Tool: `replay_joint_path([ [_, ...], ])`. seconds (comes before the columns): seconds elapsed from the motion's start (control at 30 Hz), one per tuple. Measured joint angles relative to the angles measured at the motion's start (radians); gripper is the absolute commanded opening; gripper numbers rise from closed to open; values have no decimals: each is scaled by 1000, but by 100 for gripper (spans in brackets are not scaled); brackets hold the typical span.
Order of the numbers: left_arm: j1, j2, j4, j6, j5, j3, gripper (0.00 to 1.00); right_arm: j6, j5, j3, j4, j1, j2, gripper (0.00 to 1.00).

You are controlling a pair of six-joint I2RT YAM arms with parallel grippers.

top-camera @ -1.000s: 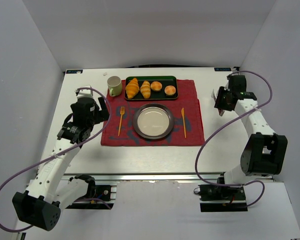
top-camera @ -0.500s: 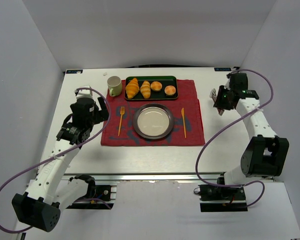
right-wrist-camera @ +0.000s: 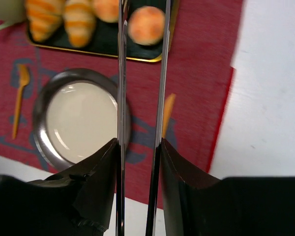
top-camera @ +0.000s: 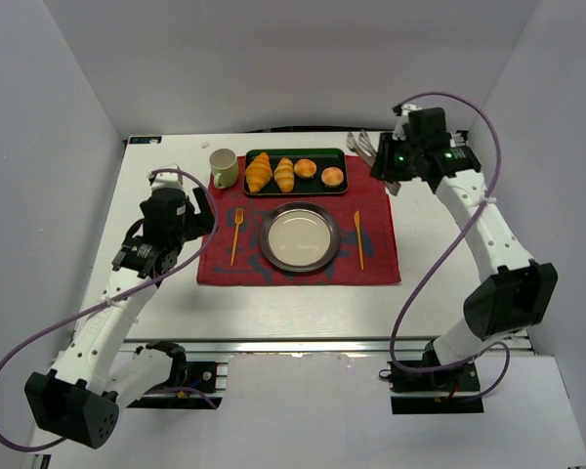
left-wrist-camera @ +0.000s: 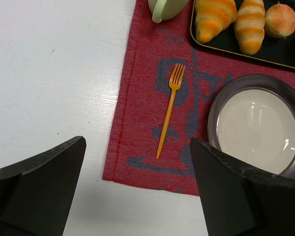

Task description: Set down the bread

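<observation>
The bread [top-camera: 284, 174] is the slim ridged golden roll lying on the black tray [top-camera: 295, 152], between a wider croissant [top-camera: 259, 171] and two round buns [top-camera: 318, 172]. It also shows in the left wrist view [left-wrist-camera: 250, 27] and in the right wrist view [right-wrist-camera: 79, 19]. My right gripper [top-camera: 395, 166] hovers just right of the tray, shut on metal tongs [right-wrist-camera: 121, 73]. Their two blades reach toward the nearest bun [right-wrist-camera: 146, 24]. My left gripper [left-wrist-camera: 137, 196] is open and empty, above the left edge of the red cloth [top-camera: 381, 210].
A steel plate [top-camera: 299, 262] sits mid-cloth, with an orange fork [top-camera: 236, 234] on its left and an orange knife [top-camera: 358, 239] on its right. A pale green mug [top-camera: 224, 167] stands left of the tray. White walls close in the table.
My right arm swung from the table's right edge leftward and toward the back, bringing the tongs close to the tray. The left arm stayed put.
</observation>
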Motion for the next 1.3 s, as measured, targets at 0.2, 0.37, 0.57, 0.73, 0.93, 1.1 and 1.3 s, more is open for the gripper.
replay_joint_path([
  [0.2,0,17,-7,-2,-1,56,98,16,-29,125,5,134,138,43],
  [0.37,0,17,-8,-3,-7,90,98,34,-41,193,10,214,270,44],
  [0.57,0,17,-34,-3,-18,92,98,43,-45,206,22,272,371,45],
  [0.73,0,17,-50,-2,-27,92,98,50,-43,197,36,283,401,51],
  [0.93,0,16,-56,-2,-32,92,98,58,-41,183,65,283,406,52],
  [1.1,0,16,-57,2,-35,92,98,66,-34,183,93,283,443,52],
  [1.3,0,16,-60,6,-42,92,98,67,-32,183,96,283,512,40],
])
